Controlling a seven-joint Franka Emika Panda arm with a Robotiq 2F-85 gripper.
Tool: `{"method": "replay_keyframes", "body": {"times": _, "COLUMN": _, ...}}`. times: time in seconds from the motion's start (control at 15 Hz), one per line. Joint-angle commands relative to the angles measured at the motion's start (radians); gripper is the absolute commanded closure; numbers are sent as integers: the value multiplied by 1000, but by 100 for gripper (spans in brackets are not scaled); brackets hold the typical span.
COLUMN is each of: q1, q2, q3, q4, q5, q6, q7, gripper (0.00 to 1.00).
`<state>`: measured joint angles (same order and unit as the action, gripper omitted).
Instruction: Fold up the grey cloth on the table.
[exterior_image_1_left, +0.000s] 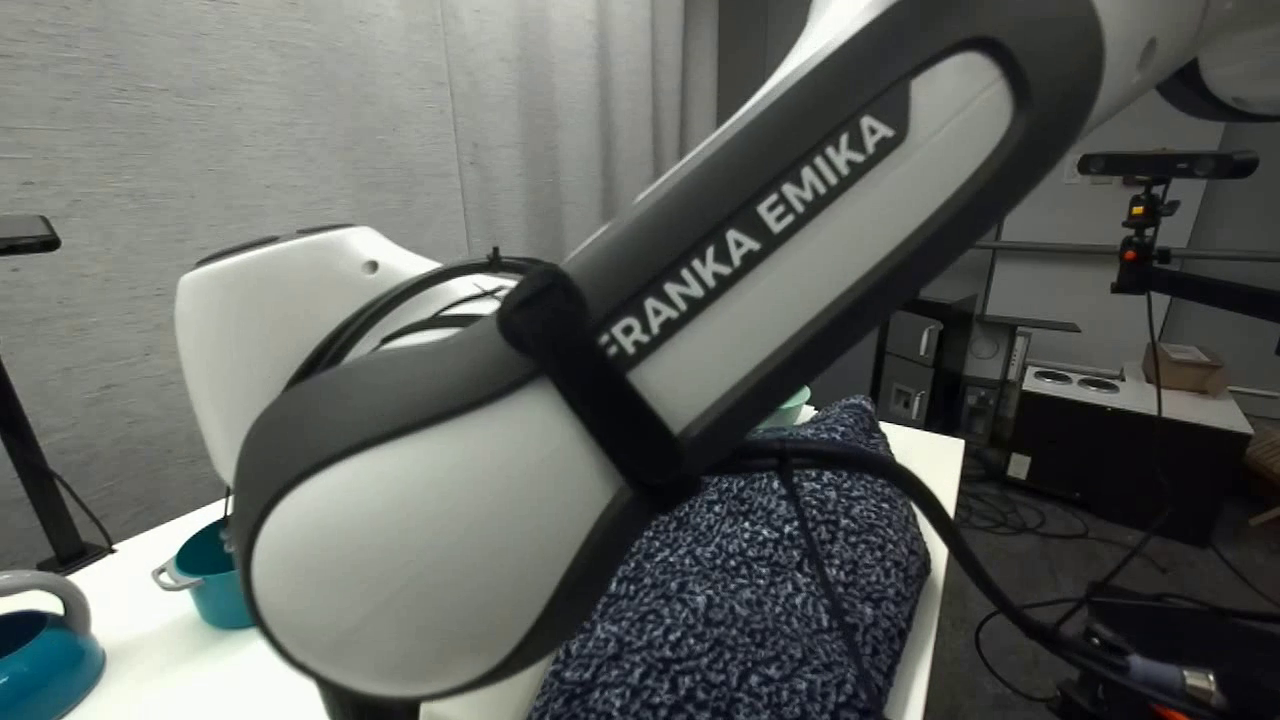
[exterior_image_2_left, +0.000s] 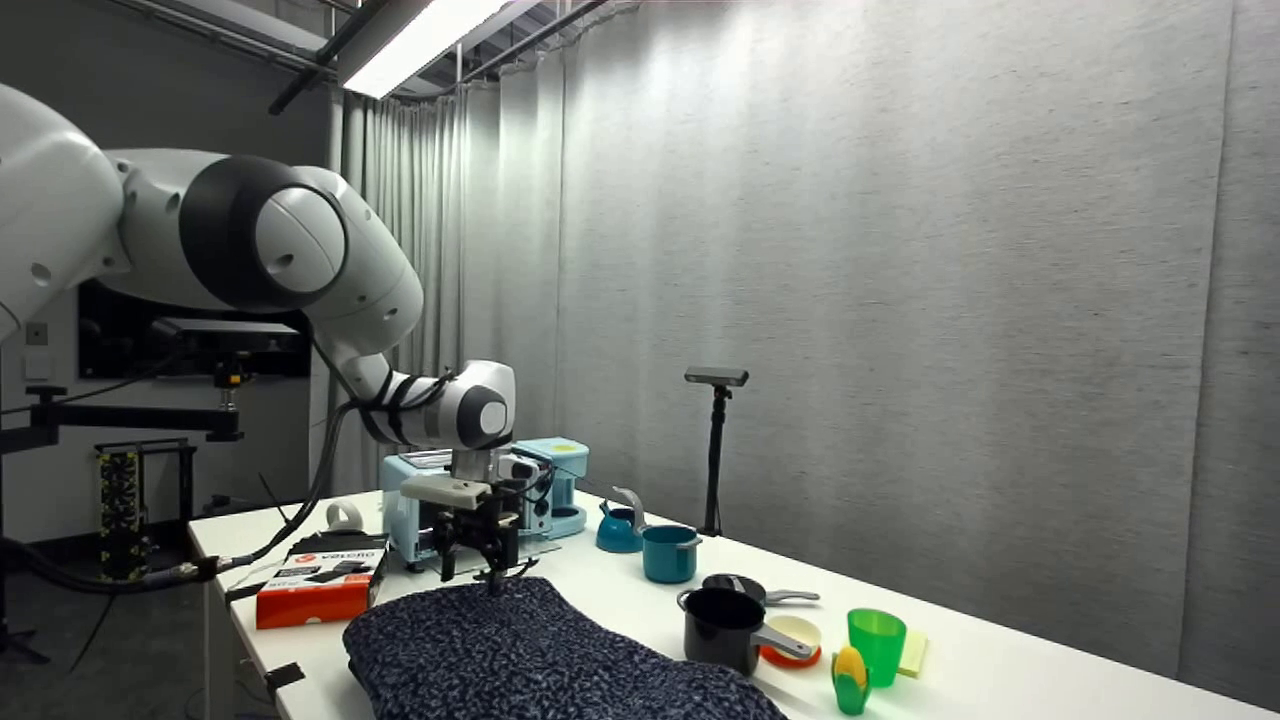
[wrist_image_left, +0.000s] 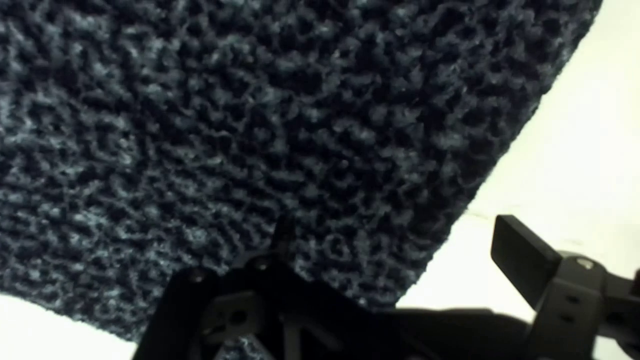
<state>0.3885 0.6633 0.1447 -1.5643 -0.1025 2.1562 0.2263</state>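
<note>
Plainly, in an exterior view the grey cloth (exterior_image_2_left: 530, 660) lies on the white bench (exterior_image_2_left: 615, 605), thick and rounded along one side and running out past the bottom of the picture. The arm (exterior_image_2_left: 365, 280) reaches across from the picture's left, its end effector (exterior_image_2_left: 472, 575) pointing down at the cloth's far edge; whether a tip touches the fabric cannot be told. Just beside the cloth sits a box (exterior_image_2_left: 320, 600) with an orange-red front, and light-blue appliances (exterior_image_2_left: 568, 466) stand behind the end effector. A kettle (exterior_image_2_left: 620, 538), a teal pot (exterior_image_2_left: 668, 555), a black pot (exterior_image_2_left: 718, 632), a green cup (exterior_image_2_left: 880, 645) and a toy corn cob (exterior_image_2_left: 850, 682) are strung out to the right.

In an exterior view the arm fills the middle, with the lettering "FRANKA EMIKA" (exterior_image_1_left: 750, 240) on its side. The cloth shows below and to the right of it, partly covered by the arm and a black cable (exterior_image_1_left: 830, 457). A pale green bowl (exterior_image_1_left: 792, 408) is half hidden farther back.

Close up, in the wrist view, the cloth takes most of the picture. The end effector is spread wide: one of its fingers (wrist_image_left: 522, 262) is over bare bench, its partner over the cloth, with the fabric's slanting edge between them.
</note>
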Motion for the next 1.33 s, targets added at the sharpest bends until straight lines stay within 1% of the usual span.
{"method": "replay_keyframes", "body": {"times": 0.0, "q1": 64, "q2": 56, "q3": -43, "q4": 71, "q5": -71, "q6": -53, "q7": 85, "gripper": 0}}
{"method": "replay_keyframes", "body": {"times": 0.33, "q1": 110, "q2": 106, "q3": -69, "q4": 110, "q5": -147, "q6": -73, "q7": 136, "gripper": 0}}
{"method": "replay_keyframes", "body": {"times": 0.47, "q1": 111, "q2": 117, "q3": -65, "q4": 116, "q5": -157, "q6": -62, "q7": 122, "gripper": 0}}
{"method": "replay_keyframes", "body": {"times": 0.53, "q1": 109, "q2": 119, "q3": -62, "q4": 117, "q5": -158, "q6": -55, "q7": 114, "gripper": 2}}
{"method": "replay_keyframes", "body": {"times": 0.6, "q1": 105, "q2": 119, "q3": -57, "q4": 117, "q5": -158, "q6": -48, "q7": 100, "gripper": 27}}
{"method": "replay_keyframes", "body": {"times": 0.73, "q1": 99, "q2": 118, "q3": -53, "q4": 119, "q5": -150, "q6": -49, "q7": 89, "gripper": 29}}
{"method": "replay_keyframes", "body": {"times": 0.8, "q1": 94, "q2": 112, "q3": -50, "q4": 113, "q5": -144, "q6": -48, "q7": 83, "gripper": 36}}
{"method": "replay_keyframes", "body": {"times": 0.87, "q1": 87, "q2": 108, "q3": -45, "q4": 109, "q5": -137, "q6": -51, "q7": 72, "gripper": 46}}
{"method": "replay_keyframes", "body": {"times": 0.93, "q1": 84, "q2": 105, "q3": -44, "q4": 105, "q5": -134, "q6": -53, "q7": 69, "gripper": 53}}
{"method": "replay_keyframes", "body": {"times": 1.0, "q1": 80, "q2": 100, "q3": -43, "q4": 99, "q5": -131, "q6": -52, "q7": 66, "gripper": 62}}
{"method": "replay_keyframes", "body": {"times": 1.27, "q1": 66, "q2": 77, "q3": -43, "q4": 72, "q5": -124, "q6": -33, "q7": 69, "gripper": 89}}
